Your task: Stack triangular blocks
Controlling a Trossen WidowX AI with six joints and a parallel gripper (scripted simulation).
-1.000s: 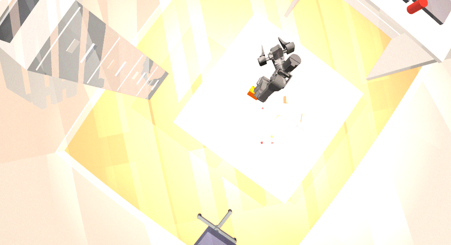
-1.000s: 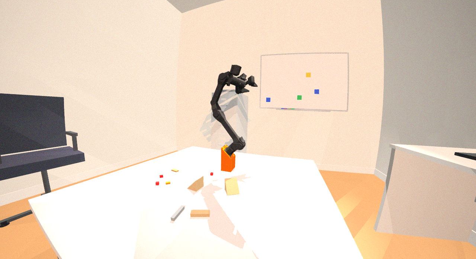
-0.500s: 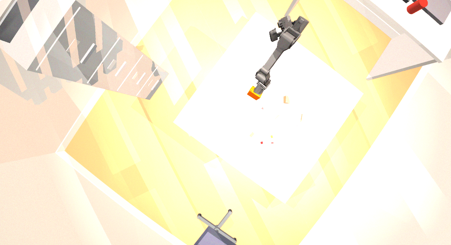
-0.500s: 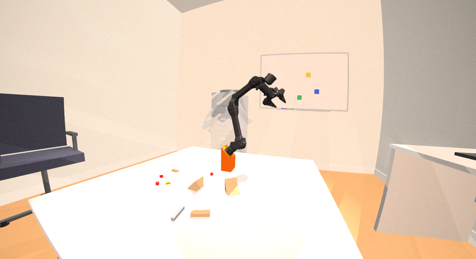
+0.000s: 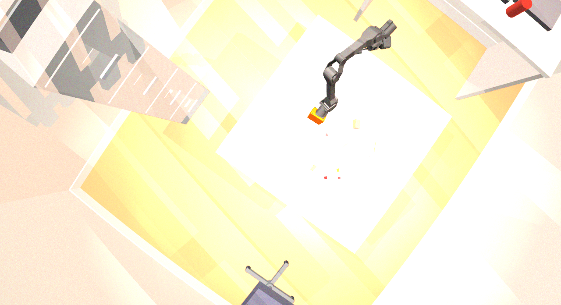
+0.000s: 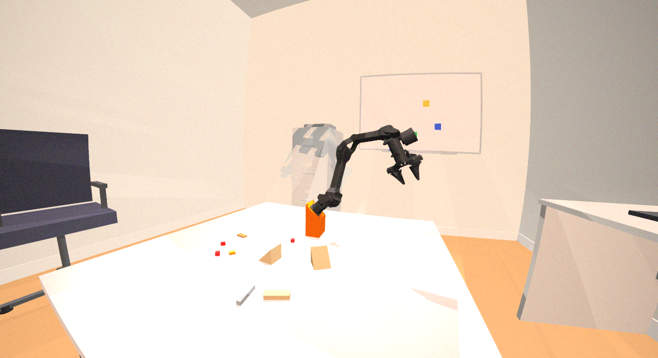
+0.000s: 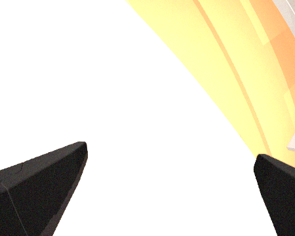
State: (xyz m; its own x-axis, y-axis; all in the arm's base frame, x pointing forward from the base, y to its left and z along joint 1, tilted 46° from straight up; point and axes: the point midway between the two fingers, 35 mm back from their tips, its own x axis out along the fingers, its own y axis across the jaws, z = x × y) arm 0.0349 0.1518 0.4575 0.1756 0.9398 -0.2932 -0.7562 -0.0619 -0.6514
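One wooden triangular block (image 6: 320, 257) (image 5: 356, 124) sits on the white table (image 6: 368, 305) (image 5: 266, 146), in front of the orange arm base in the exterior view. The other triangular block (image 6: 271, 254) sits to its left there, its slope falling to the left; it is washed out in the top view. The two blocks stand apart. My gripper (image 6: 412, 181) (image 7: 172, 157) is open and empty, fingers pointing down, high above the table's far right side and well away from both blocks. The wrist view shows no block.
A flat wooden bar (image 6: 276, 294) and a grey bar (image 6: 245, 295) lie nearer the exterior camera. Red cubes (image 6: 217, 253) (image 6: 223, 243), a yellow piece (image 6: 232, 252) and a small tan plank (image 6: 241, 235) lie left. Another red cube (image 6: 292, 239) lies near the orange base (image 6: 315, 223).
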